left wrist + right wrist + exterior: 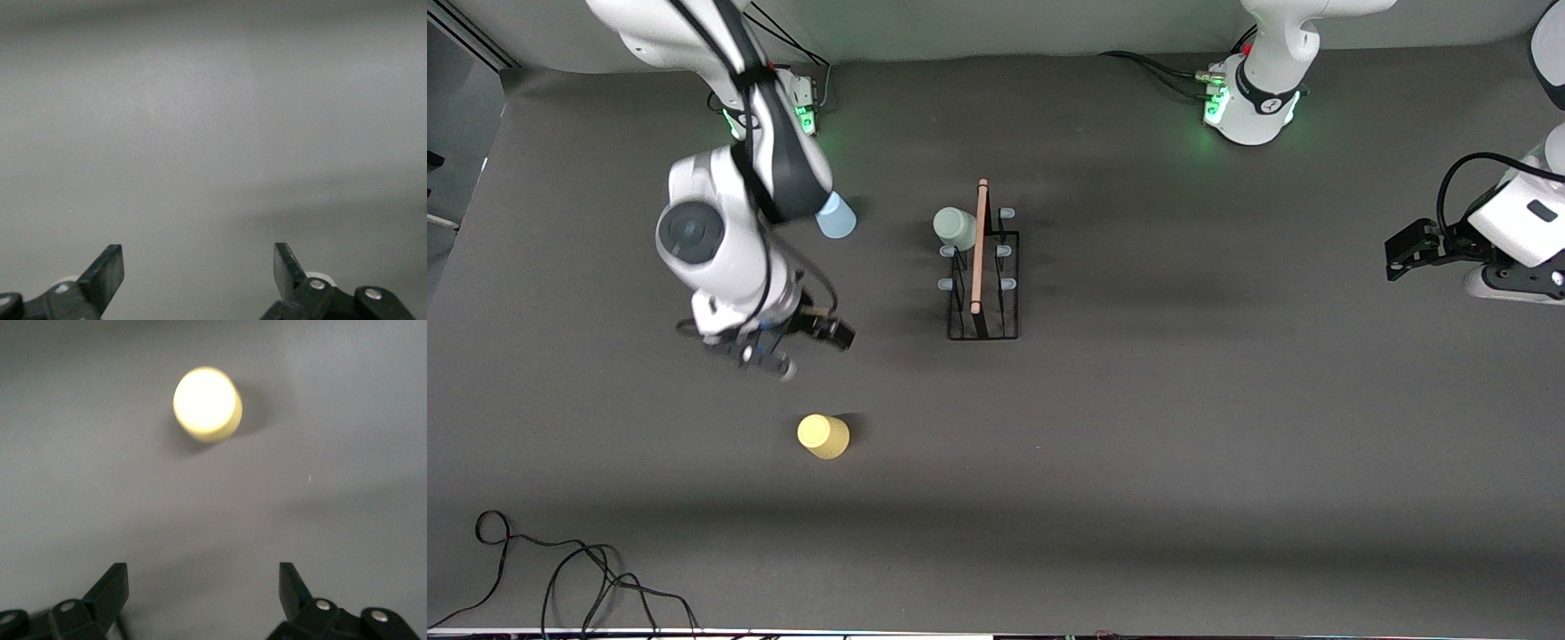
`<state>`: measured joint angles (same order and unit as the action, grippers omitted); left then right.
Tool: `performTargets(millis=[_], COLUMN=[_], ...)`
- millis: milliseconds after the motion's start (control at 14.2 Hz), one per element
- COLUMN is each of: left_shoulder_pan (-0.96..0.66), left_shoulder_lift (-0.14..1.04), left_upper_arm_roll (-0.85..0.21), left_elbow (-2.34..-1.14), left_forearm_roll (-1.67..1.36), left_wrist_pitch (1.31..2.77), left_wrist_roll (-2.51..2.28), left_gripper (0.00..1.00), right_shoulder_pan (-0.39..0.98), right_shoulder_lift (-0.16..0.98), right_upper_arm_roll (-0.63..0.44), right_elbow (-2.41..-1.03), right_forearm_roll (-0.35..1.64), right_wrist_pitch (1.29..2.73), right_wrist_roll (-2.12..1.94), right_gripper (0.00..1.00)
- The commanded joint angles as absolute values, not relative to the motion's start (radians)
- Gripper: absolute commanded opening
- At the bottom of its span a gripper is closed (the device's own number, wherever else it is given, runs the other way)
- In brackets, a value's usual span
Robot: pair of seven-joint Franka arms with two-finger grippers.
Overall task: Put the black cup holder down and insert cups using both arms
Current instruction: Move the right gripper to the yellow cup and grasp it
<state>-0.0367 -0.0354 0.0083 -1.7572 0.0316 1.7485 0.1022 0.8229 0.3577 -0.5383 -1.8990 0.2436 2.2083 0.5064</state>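
Note:
The black cup holder (983, 307) stands mid-table, its wooden rod handle (980, 244) pointing toward the front camera. A pale green cup (955, 228) sits upside down on a peg at the holder's farthest end, on the right arm's side. A light blue cup (836, 216) stands on the table, partly hidden by the right arm. A yellow cup (823, 436) (207, 403) stands upside down nearer the camera. My right gripper (811, 352) (203, 587) hangs open and empty over bare table beside the yellow cup. My left gripper (1402, 253) (199, 267) waits open at the left arm's end of the table.
A loose black cable (560, 573) lies by the table's front edge at the right arm's end. The arm bases (1254, 102) stand along the table's back edge. Dark grey cloth (1183, 400) covers the table.

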Motion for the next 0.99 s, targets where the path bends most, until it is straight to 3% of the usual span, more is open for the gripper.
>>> performTargets(millis=[0, 493, 915], left_shoulder_pan=[-0.045, -0.051, -0.051], left_shoulder_lift=[-0.035, -0.035, -0.032], left_upper_arm_roll=[0.018, 0.018, 0.018], left_elbow=[-1.750, -1.741, -1.749], left_forearm_roll=[0.029, -0.017, -0.002], left_wrist_pitch=[1.746, 1.730, 1.743], left_wrist_roll=[0.115, 0.113, 0.110], left_gripper=[1.00, 0.98, 0.99], right_shoulder_pan=[0.767, 0.703, 0.669], right_shoulder_lift=[0.487, 0.698, 0.771], right_upper_arm_roll=[-0.540, -0.531, -0.511], right_elbow=[-1.818, -1.622, -1.568], right_forearm_roll=[0.349, 0.448, 0.460], right_wrist_pitch=[2.259, 2.312, 2.359], right_wrist_roll=[0.379, 0.357, 0.344], right_gripper=[1.00, 1.00, 1.00])
